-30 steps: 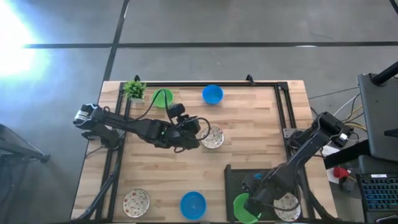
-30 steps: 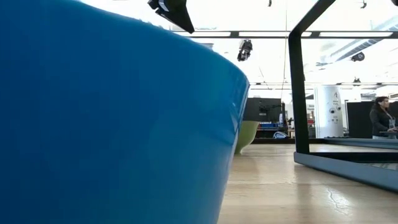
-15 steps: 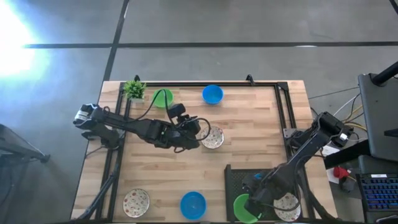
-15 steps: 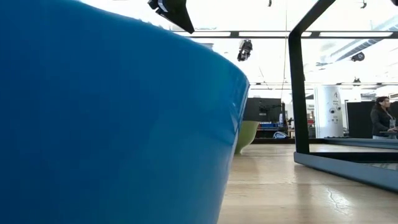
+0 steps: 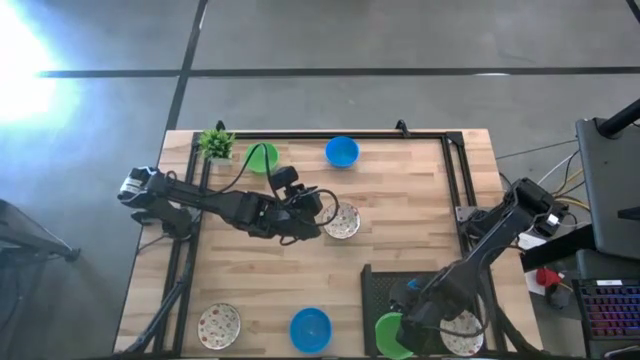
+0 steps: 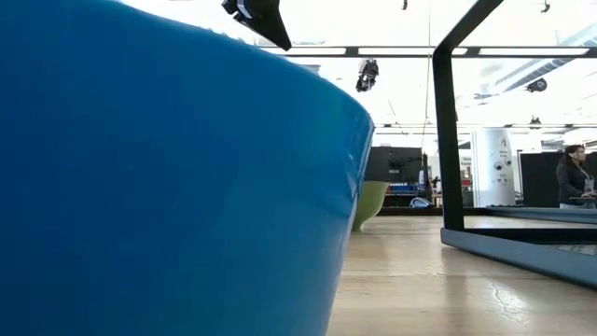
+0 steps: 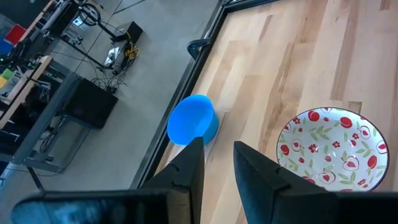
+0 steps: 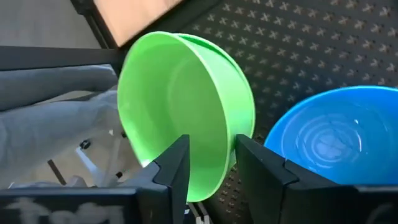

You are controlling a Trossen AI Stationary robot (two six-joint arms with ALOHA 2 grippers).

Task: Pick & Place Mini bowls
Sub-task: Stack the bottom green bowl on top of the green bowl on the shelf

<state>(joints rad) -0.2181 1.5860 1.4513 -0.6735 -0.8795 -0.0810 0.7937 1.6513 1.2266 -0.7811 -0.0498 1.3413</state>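
Right tool (image 8: 211, 163) straddles green bowl's (image 8: 186, 106) rim, fingers parted, on dark tray (image 8: 298, 43)

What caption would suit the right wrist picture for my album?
Right gripper straddling the rim of a plain green mini bowl, beside a plain blue mini bowl on a black perforated tray.

The high view looks straight down from well above, taking in the whole table (image 5: 300, 250) with floor around it. The low view sits at tabletop level, facing across into the room — pressed so close to a blue bowl (image 6: 168, 187) that it fills the frame's left half. Each wrist view looks forward past its own fingers at close range: the left shares a speckled bowl (image 7: 333, 148) with the high view (image 5: 343, 222), the right a green bowl (image 8: 186, 118) — also seen from above (image 5: 392, 333).
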